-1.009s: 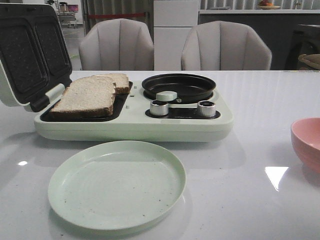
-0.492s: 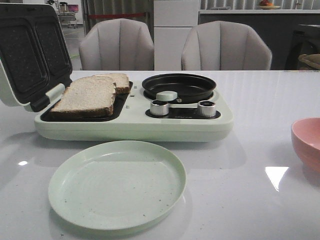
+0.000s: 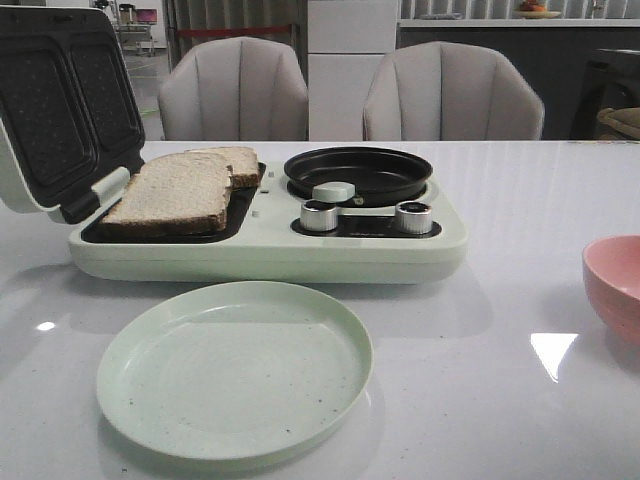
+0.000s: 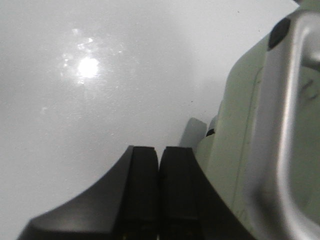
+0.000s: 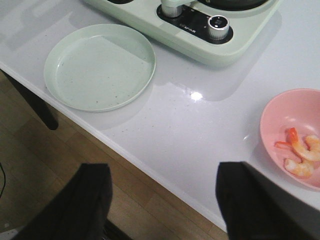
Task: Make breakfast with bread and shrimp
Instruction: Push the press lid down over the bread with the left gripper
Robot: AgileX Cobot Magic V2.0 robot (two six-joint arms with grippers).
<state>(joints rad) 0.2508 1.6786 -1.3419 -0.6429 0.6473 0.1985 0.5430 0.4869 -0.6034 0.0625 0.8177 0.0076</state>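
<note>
Two bread slices lie overlapping on the left hot plate of the pale green breakfast maker: a near slice and a far slice. Several shrimp lie in the pink bowl, whose rim shows at the right edge of the front view. My left gripper is shut and empty, over the white table beside the maker's lid handle. My right gripper is open and empty, above the table's front edge. Neither gripper shows in the front view.
A pale green plate sits in front of the maker; it also shows in the right wrist view. The maker's lid stands open at the left. A black round pan and two knobs are on its right half. Two chairs stand behind the table.
</note>
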